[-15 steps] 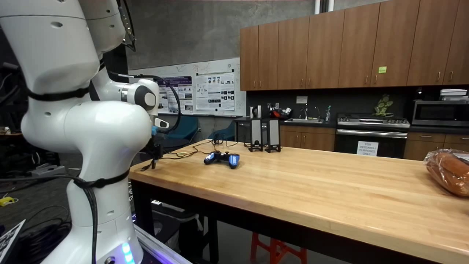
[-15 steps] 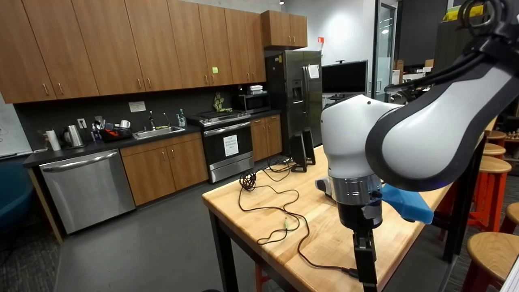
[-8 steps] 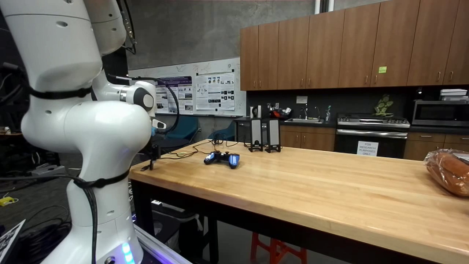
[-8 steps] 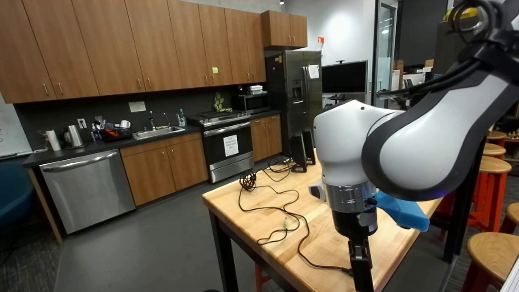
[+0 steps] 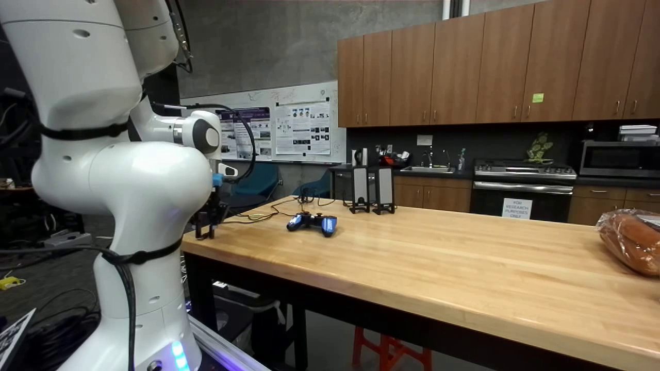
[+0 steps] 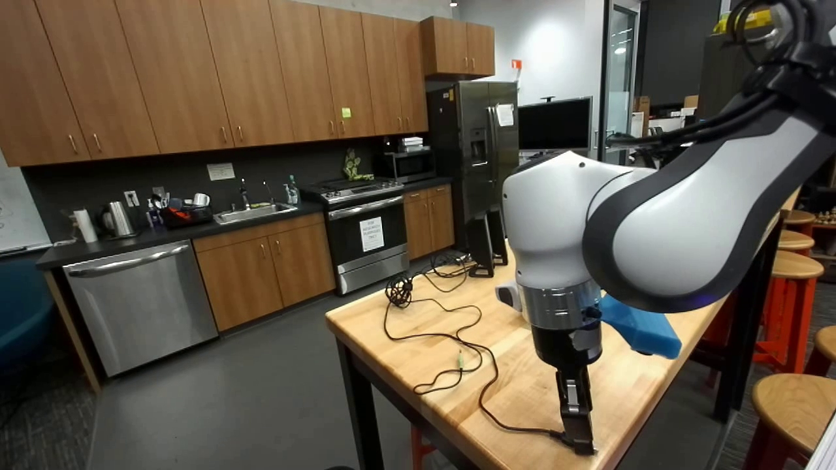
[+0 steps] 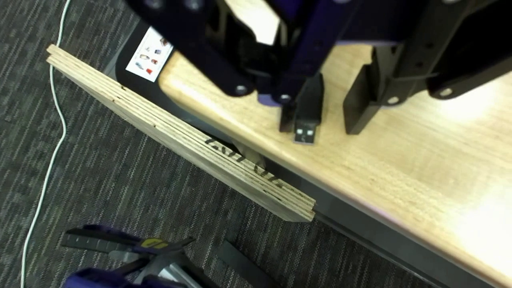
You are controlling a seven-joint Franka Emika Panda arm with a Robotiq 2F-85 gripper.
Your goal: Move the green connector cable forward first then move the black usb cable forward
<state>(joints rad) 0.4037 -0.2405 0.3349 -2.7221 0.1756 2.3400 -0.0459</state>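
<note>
The black usb cable (image 6: 522, 429) lies along the table to its corner, where its plug (image 7: 307, 108) rests on the wood. My gripper (image 7: 320, 123) straddles this plug with its jaws partly apart. The plug sits against or very near the left finger in the wrist view, and a gap shows between it and the right finger (image 7: 360, 100). In both exterior views the gripper (image 6: 580, 448) points down at the table top. The green connector cable (image 6: 461, 360) lies loose on the table, left of the gripper and farther back; the wrist view does not show it.
A blue and black game controller (image 5: 312, 222) lies on the table, with two speakers (image 5: 360, 188) behind it. Bundled cable (image 6: 399, 291) sits near the left edge. The table edge (image 7: 256, 138) runs close beside the plug, with a plywood board (image 7: 180, 136) below.
The gripper has shifted left in an exterior view, over the usb plug, and its fingers have come closer together. The cables and other objects stay where they were.
</note>
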